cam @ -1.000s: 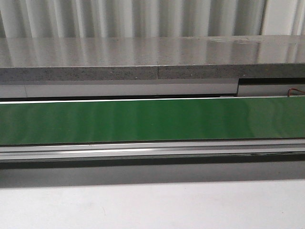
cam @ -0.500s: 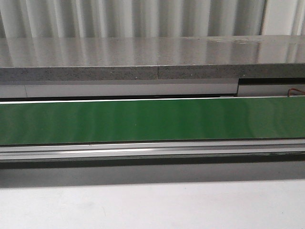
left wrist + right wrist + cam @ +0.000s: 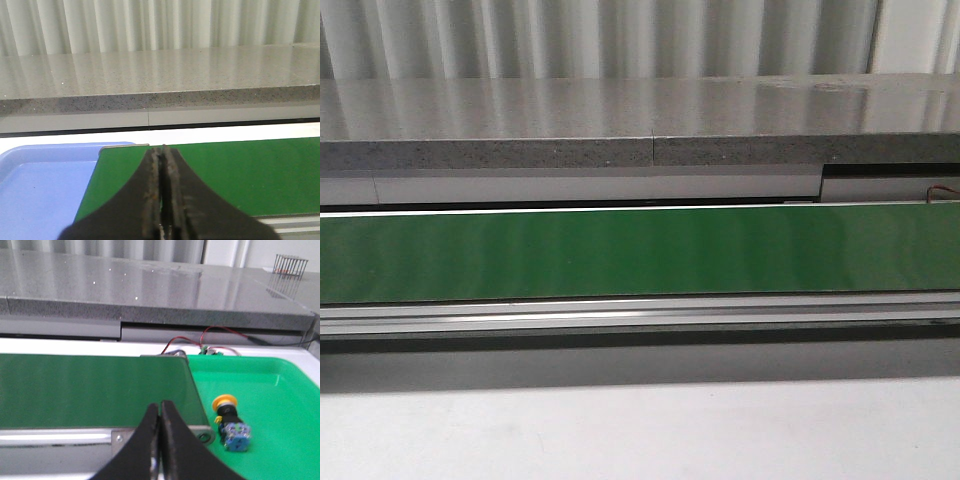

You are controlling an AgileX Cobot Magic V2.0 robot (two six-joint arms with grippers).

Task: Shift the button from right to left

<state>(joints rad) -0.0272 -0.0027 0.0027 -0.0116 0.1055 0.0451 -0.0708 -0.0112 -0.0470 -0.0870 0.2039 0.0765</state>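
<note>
Right wrist view: the button (image 3: 230,422) is seen lying on its side in the green tray (image 3: 280,390) at the right end of the green conveyor belt (image 3: 90,390), yellow cap toward the far side and blue contact block toward the near side. The right gripper (image 3: 160,415) is held over the near edge of the belt, just left of the tray, its fingers closed together on nothing. In the left wrist view the left gripper (image 3: 162,160) is likewise seen with fingers pressed together and empty, above the belt's left end beside a blue tray (image 3: 45,175). In the front view only the belt and the grey stone ledge (image 3: 640,125) are shown.

The task is judged to be at its outset, the button not yet grasped. The next move calls for the right fingers to be opened, carried rightward over the tray and lowered around the button's collar.

No brand, label or writing can be read.
</note>
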